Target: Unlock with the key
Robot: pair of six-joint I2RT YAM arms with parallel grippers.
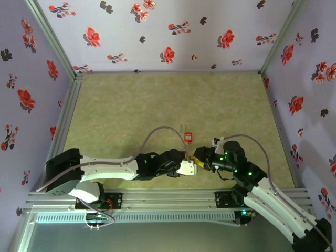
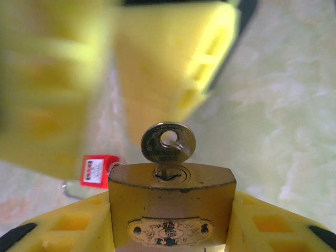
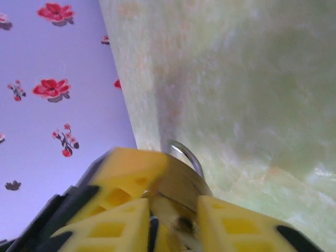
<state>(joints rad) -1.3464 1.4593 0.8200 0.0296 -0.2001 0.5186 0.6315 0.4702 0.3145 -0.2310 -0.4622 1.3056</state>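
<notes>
My left gripper [image 2: 170,223] is shut on the brass padlock [image 2: 170,205], one yellow finger on each side of its body. A round-headed metal key [image 2: 168,143] sits in the keyhole. A separate red padlock lies on the table [image 1: 188,137]. My right gripper [image 1: 198,156] faces the left gripper [image 1: 187,167] tip to tip. Its fingers [image 2: 173,68] stand open close round the inserted key's head. In the right wrist view the padlock [image 3: 184,178] and its silver shackle [image 3: 188,155] show above the right gripper [image 3: 173,228].
The green mat [image 1: 157,105] stretches open behind the grippers. Flowered walls [image 1: 31,79] enclose it on three sides. An aluminium rail [image 1: 173,199] runs along the near edge by the arm bases.
</notes>
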